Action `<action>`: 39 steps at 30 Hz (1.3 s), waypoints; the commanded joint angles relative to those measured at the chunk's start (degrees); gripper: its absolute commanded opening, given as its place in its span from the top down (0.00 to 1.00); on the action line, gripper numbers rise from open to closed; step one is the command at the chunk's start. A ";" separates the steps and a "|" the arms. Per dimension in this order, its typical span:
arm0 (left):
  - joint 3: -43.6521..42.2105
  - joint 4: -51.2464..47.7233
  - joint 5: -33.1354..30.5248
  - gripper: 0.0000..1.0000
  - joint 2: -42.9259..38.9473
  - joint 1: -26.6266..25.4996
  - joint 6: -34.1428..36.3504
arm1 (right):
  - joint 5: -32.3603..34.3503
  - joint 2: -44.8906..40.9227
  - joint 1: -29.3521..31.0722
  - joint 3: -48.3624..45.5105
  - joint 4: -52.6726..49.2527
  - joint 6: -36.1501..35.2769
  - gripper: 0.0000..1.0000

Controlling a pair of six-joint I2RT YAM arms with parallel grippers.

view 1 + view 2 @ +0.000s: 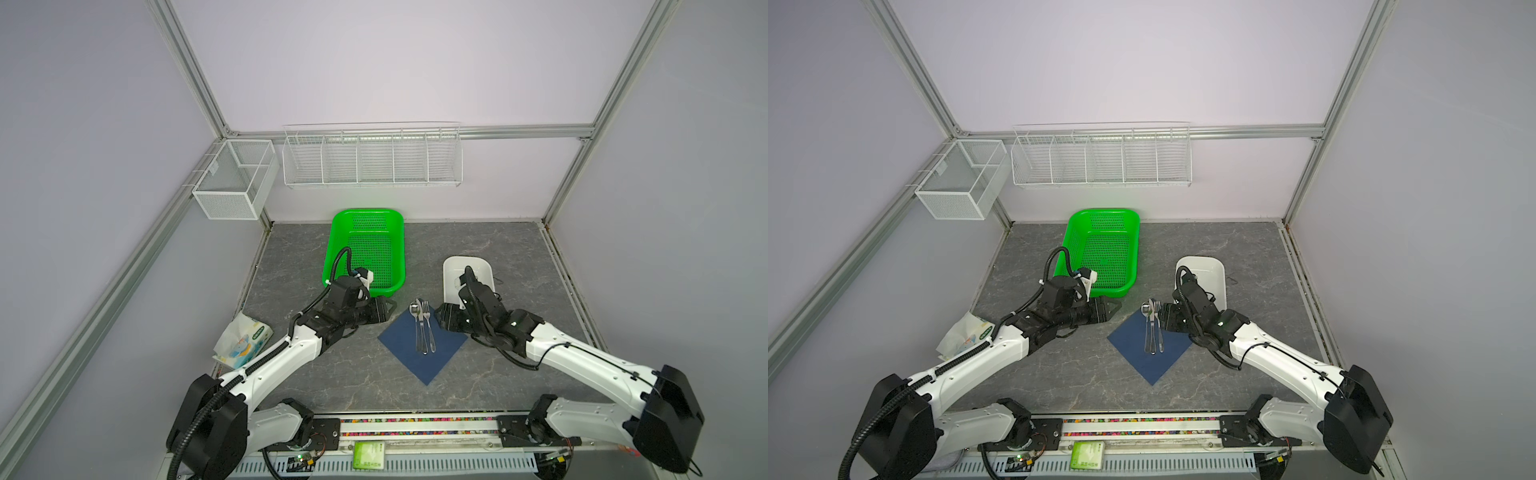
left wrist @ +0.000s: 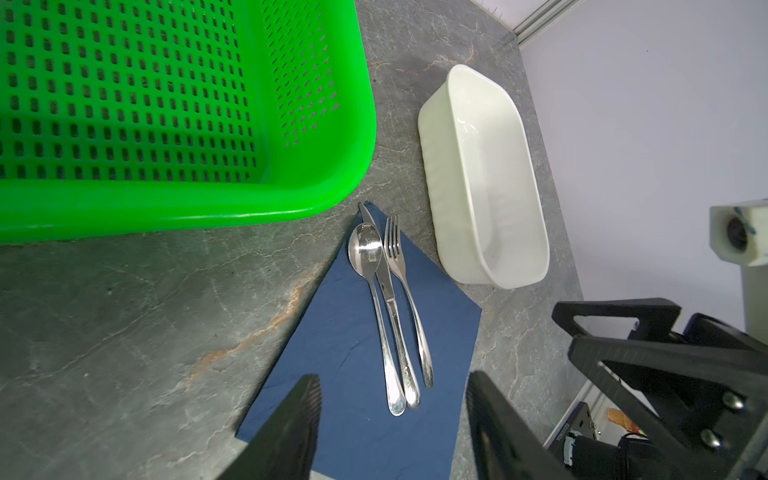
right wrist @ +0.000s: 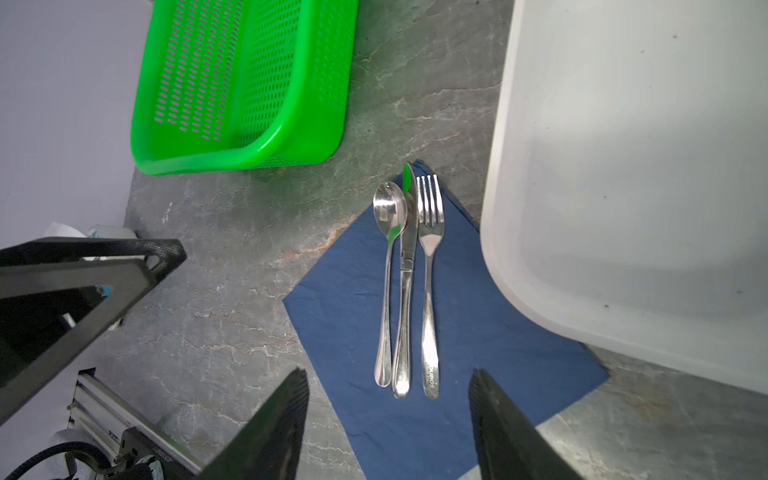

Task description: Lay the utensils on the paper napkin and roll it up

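Dark navy square paper napkin [image 1: 399, 345] lies flat and unrolled, one corner toward 12 o'clock. Three shiny silver metal utensils [image 1: 424, 332] sit on it side by side (spoon [image 3: 388, 208], knife [image 3: 409, 249], fork [image 3: 430, 216], heads at 12). Left gripper [image 2: 392, 424] at the napkin's 10 o'clock, jaws apart, nothing in them. Right gripper [image 3: 388, 419] at 2 o'clock, jaws spread, also empty. Green perforated plastic basket [image 1: 370, 253] at 11, white oblong plastic tub [image 1: 451, 270] at 1.

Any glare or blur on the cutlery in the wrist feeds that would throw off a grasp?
Right wrist view: fork sharp, handle stamp visible; knife tip mirrors the green basket. Left wrist view: spoon bowl carries a bright highlight, outlines crisp. In both top views the utensils are small but unblurred.
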 commanded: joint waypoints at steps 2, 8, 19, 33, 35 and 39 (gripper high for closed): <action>0.00 -2.69 -1.20 0.42 -1.63 0.03 2.19 | -1.58 1.63 1.19 -1.61 2.95 0.50 0.30; 3.65 -9.61 -1.82 0.42 -2.28 0.23 0.89 | -7.62 4.18 1.42 3.72 -5.07 3.74 0.34; -6.03 0.17 2.13 0.27 -6.96 -0.13 -5.02 | -7.83 -5.65 4.70 -6.07 -4.38 11.39 0.32; -15.35 2.39 4.34 0.26 -12.34 -2.99 -10.71 | -6.03 -6.27 18.62 -19.58 8.79 29.30 0.32; -15.68 1.89 3.92 0.26 -13.21 -3.22 -11.29 | -6.74 -5.38 19.50 -22.60 15.45 32.92 0.33; -15.77 0.63 2.98 0.26 -14.21 -3.63 -11.44 | -6.11 -4.81 20.26 -23.58 14.92 35.15 0.33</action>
